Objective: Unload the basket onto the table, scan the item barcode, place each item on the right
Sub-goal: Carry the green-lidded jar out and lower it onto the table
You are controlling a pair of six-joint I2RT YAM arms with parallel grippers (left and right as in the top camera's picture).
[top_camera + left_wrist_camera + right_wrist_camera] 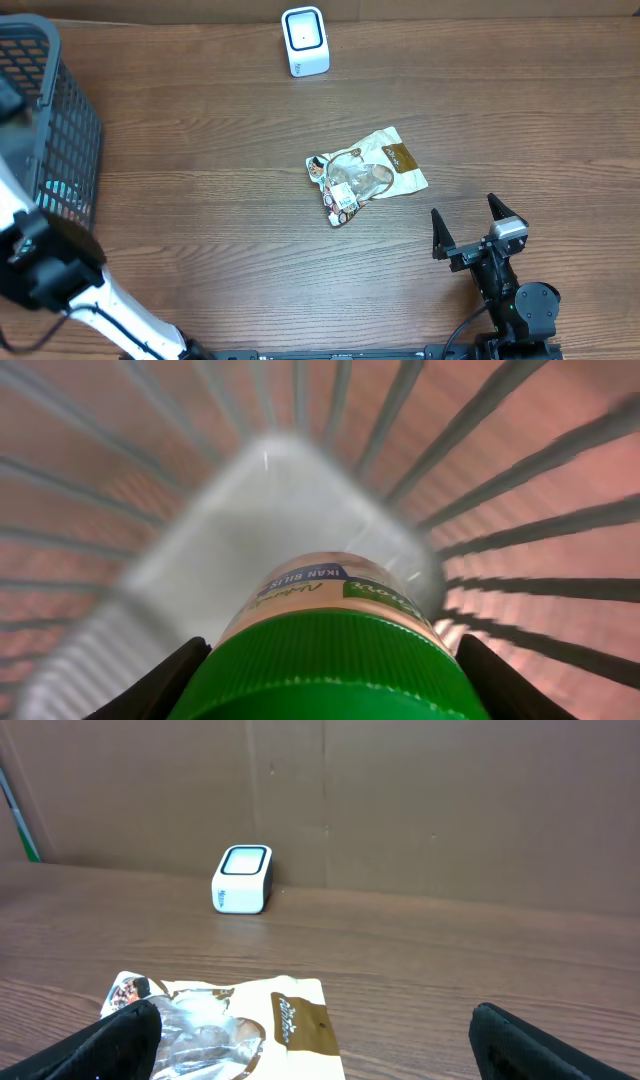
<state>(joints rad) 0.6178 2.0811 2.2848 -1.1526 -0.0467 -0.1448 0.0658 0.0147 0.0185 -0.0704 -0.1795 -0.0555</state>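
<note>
Jar (330,595), green ribbed cap, gripped by left end effector (335,685) in basket (70,130); right end effector (464,212) released.

A brown wood-grain table (220,210) filled the overhead view, its grain running left to right in darker streaks. Behind its far edge stood a plain brown cardboard wall (470,800), flat and matt, with a thin vertical seam (324,790) running down it towards the tabletop. The light was even and soft, throwing only faint shadows on the wood and leaving a slight pale sheen across the far part of the table.
</note>
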